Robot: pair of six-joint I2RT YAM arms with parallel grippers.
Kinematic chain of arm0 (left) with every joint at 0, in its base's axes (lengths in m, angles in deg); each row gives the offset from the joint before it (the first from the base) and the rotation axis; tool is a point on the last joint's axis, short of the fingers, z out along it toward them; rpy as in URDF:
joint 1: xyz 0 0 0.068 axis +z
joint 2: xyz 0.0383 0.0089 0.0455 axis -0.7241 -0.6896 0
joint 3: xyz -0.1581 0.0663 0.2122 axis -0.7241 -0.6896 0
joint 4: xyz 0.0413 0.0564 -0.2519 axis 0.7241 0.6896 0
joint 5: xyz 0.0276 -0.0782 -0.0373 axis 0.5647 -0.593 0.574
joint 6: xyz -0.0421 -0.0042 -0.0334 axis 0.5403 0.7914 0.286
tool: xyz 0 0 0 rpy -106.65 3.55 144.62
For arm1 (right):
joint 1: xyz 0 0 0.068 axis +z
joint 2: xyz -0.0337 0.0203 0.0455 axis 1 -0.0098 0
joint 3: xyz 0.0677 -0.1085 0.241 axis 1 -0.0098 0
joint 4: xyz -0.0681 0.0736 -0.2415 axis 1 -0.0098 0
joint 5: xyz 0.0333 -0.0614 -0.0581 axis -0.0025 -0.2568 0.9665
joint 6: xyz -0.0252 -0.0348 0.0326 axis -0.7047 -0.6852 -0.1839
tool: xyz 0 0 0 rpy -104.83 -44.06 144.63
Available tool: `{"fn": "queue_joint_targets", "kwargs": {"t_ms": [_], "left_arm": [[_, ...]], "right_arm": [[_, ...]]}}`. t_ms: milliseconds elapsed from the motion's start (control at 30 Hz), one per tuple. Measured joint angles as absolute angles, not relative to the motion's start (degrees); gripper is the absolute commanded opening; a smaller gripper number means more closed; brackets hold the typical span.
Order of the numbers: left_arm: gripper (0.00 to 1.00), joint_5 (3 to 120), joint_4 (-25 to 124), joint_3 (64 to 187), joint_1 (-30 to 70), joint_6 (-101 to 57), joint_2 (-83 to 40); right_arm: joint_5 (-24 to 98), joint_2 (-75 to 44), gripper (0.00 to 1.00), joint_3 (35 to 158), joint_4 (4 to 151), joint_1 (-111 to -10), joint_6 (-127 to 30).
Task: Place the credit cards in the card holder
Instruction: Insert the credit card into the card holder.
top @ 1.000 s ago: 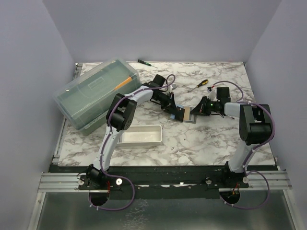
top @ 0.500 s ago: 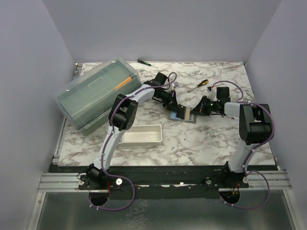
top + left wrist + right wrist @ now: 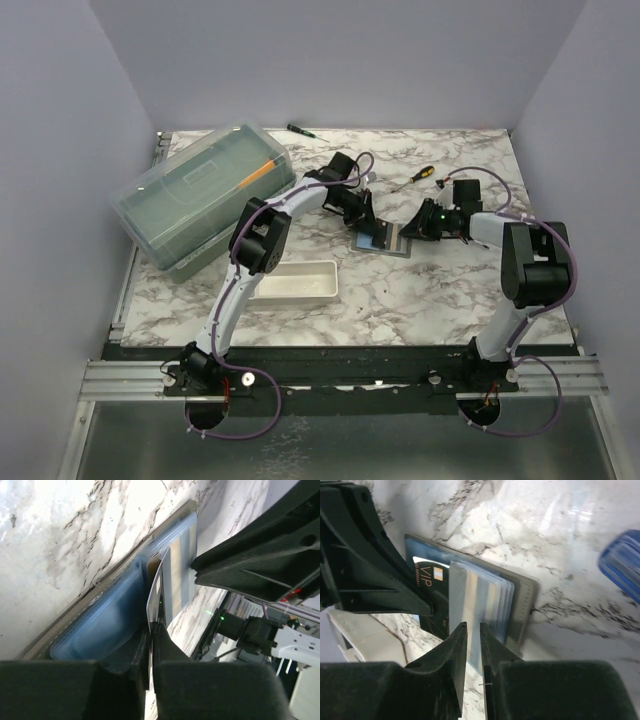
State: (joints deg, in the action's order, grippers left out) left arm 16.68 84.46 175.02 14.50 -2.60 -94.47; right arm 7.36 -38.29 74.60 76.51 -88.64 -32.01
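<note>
Mid-insert, not done. The card holder (image 3: 385, 240) is lying open on the bench (image 3: 450, 290), directly between the two sets of jaws.

The left jaws (image 3: 152, 626) are pressing together on a card (image 3: 175, 577), pinching it by its near edge. Its far end is sitting over the clear sleeves (image 3: 482, 600), angled in toward the holder's spine. Can't tell if it's entering a slot or just lying on top.

The right jaws (image 3: 472, 629) are standing a crack apart with the sleeve edge right at their tips. They're probably steadying or lifting a sleeve, but I can't confirm any grip.

My read: one card is going in, and seating and releasing it are still to do. The sleeves are showing pale stripes, so cards may already be inside; can't confirm. No loose cards are showing beside either set of jaws, and the contents of the white tray (image 3: 295, 283) are unreadable.
</note>
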Motion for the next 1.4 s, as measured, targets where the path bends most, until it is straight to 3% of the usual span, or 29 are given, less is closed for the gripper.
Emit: {"fn": "queue_joint_targets", "kwargs": {"t_ms": [167,433,567,733,833,1233,1400], "left_arm": [[0.30,22.8,84.2,172.4,13.3,-2.3,-91.6],[0.40,33.8,84.1,171.3,9.8,-2.3,-88.5],[0.51,39.8,84.7,172.6,7.5,-2.1,-88.2],[0.55,47.3,85.0,172.1,5.5,-2.5,-86.6],[0.66,49.9,84.7,170.7,5.0,-3.0,-85.3],[0.69,54.0,85.3,170.4,4.7,-3.8,-84.2],[0.76,56.2,85.6,171.1,3.0,-4.0,-84.4]], "right_arm": [[12.1,-36.1,0.23,74.6,73.6,-88.8,-33.0],[13.8,-36.1,0.11,73.5,73.0,-88.8,-33.3],[13.1,-36.1,0.09,73.3,73.6,-88.8,-33.3],[12.8,-36.1,0.08,72.9,74.0,-89.1,-33.3],[12.5,-36.1,0.07,72.8,74.2,-89.1,-33.3],[11.5,-36.6,0.07,72.1,74.2,-89.0,-33.5],[11.4,-36.6,0.07,72.0,74.3,-89.0,-33.5]]}}
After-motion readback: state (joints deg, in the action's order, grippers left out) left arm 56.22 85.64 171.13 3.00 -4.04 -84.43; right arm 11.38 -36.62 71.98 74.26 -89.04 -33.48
